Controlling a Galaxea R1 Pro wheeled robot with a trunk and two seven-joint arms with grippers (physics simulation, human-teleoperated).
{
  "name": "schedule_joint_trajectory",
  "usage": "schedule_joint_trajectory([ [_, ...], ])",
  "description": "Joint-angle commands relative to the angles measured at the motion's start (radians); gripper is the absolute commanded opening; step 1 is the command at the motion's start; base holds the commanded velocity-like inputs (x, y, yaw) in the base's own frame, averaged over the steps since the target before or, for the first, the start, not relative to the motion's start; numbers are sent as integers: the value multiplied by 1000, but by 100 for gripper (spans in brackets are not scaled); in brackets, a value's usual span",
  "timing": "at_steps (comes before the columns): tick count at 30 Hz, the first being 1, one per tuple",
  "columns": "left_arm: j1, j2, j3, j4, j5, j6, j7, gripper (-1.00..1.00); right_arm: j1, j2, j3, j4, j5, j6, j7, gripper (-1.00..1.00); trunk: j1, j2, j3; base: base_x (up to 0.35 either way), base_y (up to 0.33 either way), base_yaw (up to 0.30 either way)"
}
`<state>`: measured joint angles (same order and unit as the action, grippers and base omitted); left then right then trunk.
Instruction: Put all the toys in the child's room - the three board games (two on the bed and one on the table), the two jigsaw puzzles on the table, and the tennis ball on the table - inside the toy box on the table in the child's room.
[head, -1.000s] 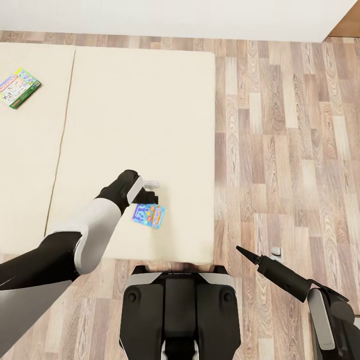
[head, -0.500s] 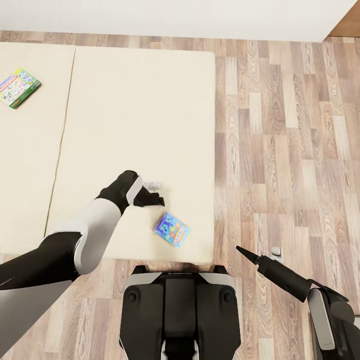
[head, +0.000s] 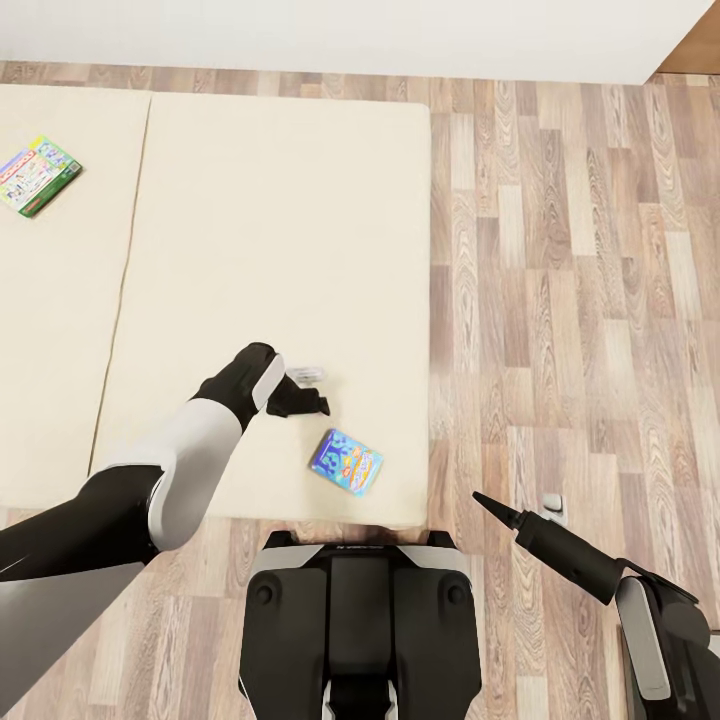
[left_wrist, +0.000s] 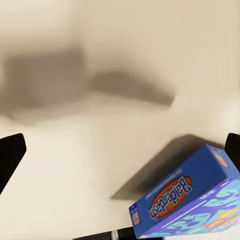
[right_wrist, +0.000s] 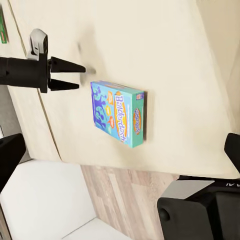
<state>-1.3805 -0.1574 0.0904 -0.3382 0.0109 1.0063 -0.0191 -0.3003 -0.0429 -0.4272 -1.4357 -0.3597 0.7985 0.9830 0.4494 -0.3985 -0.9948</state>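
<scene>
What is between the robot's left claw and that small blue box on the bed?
Nothing but bare mattress: in the head view the left gripper hangs apart from the blue box, and the right wrist view shows that gap too.

A second ago the small blue board game (head: 346, 462) lay right under the left end effector (head: 310, 394), touching its fingertips; now it lies flat on the bed (head: 250, 250) apart from that end effector, nearer the mattress's near edge and further toward the robot's right; over the last half second it has turned slightly and settled; the left end effector has drawn back a little and stands with its fingers apart over bare mattress.
</scene>
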Motion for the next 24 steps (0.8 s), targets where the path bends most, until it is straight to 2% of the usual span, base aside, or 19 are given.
schedule_joint_trajectory([
  [1, 0, -1, 6, -1, -1, 5, -1, 100, 0, 0, -1, 0, -2, 5, 2, 100, 1, -1, -1, 0, 0, 0],
  [12, 2, 1, 6, -1, -4, 19, -107, 100, 0, 0, -1, 0, -2, 5, 2, 100, 1, -1, -1, 0, 0, 0],
  [24, 17, 0, 4, 11, -5, 31, -127, 100, 0, 0, -1, 0, -2, 5, 3, 100, 1, -1, -1, 0, 0, 0],
])
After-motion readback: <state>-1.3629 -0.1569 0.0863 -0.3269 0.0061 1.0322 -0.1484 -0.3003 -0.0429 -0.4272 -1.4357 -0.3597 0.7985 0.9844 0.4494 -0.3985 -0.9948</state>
